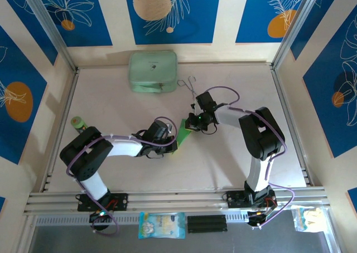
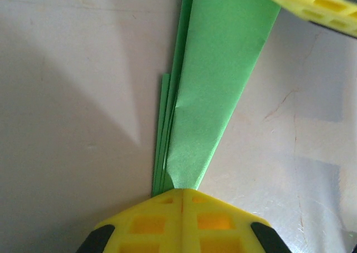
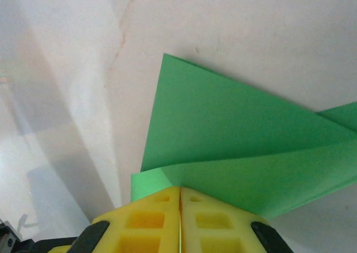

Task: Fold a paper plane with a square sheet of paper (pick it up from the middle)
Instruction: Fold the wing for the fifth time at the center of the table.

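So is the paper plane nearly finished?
Partly. Done: the paper is creased into a narrow, pointed, layered shape. In hand: the left gripper is shut on its narrow end and the right gripper is shut on a folded flap. Left: no spread wings show yet, so probably more folds.
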